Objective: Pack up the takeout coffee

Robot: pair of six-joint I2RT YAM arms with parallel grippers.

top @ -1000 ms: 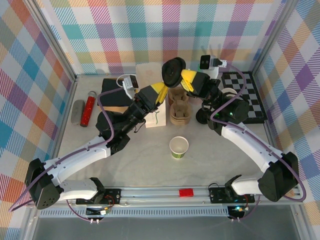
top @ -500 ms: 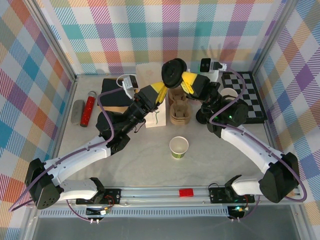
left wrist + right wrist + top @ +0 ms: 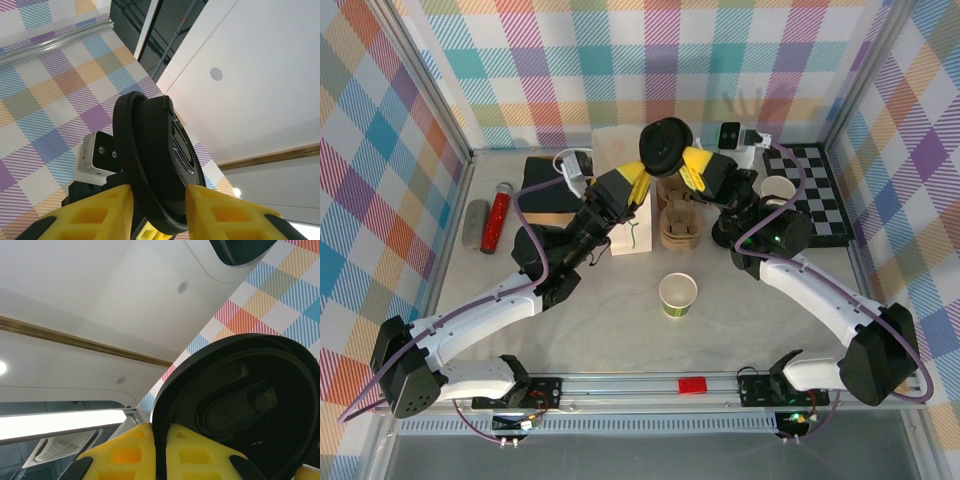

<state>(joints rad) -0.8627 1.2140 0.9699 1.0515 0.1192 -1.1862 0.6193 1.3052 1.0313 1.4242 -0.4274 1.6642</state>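
Lid (image 3: 666, 146) of black plastic, on edge above the cardboard carrier (image 3: 680, 222). Saw left gripper (image 3: 646, 170) closing on its rim from one side, right gripper (image 3: 686, 158) pinching the opposite side. Saw a lidless green cup (image 3: 678, 295) standing nearer the front, well apart. Could not place the takeout coffee: dark round shape (image 3: 724, 234) under right forearm, too hidden to name.

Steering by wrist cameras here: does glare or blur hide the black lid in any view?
Left wrist: black lid sharp, evenly lit, no glare. Right wrist: ceiling light strip blows out the lower left; the lid's underside is dark but its ribs are readable. Top external: even light, lid crisp.
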